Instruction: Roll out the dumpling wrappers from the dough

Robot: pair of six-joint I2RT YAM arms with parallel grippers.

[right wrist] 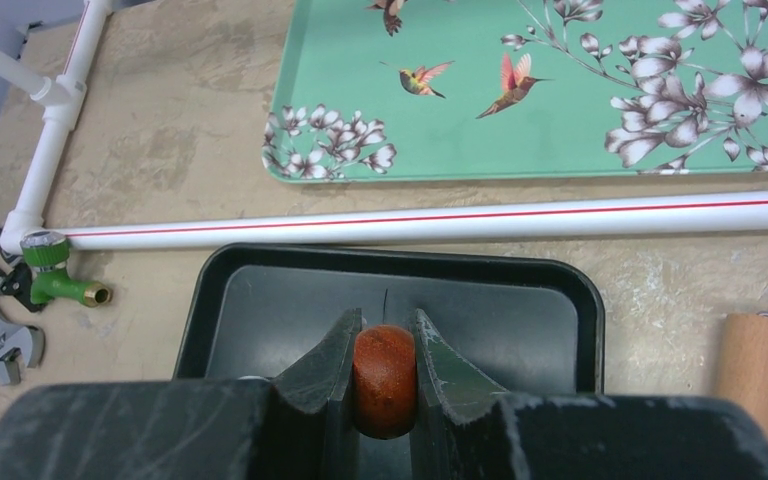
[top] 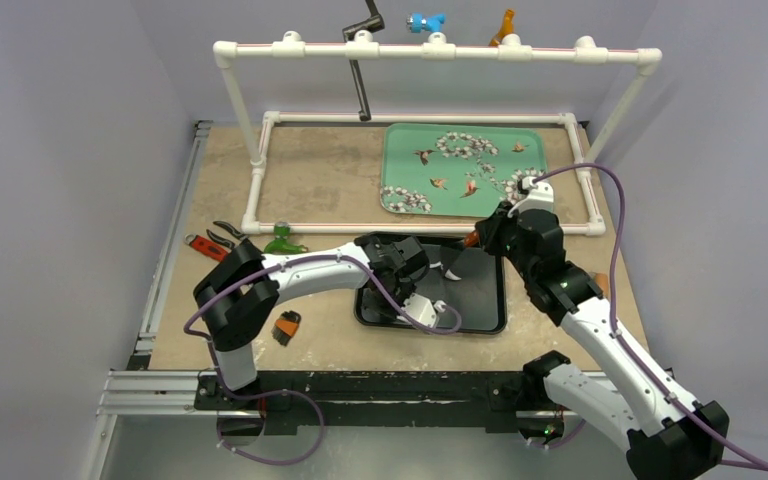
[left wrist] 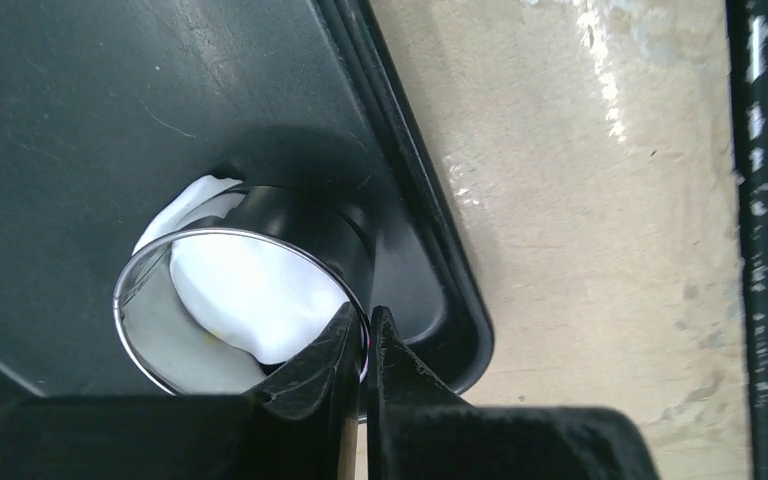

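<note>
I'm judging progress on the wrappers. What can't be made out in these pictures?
- White dough, left wrist: the ring cutter wall hides its outline, so cut or uncut is unclear.
- Reddish wooden handle, right wrist: the jaws cover everything below its tip.
- Black tray, top view: the left arm covers the left part of its floor.

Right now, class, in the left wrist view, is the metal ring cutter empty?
No: a lump of white dough sits inside the metal ring cutter on the black tray.
</note>
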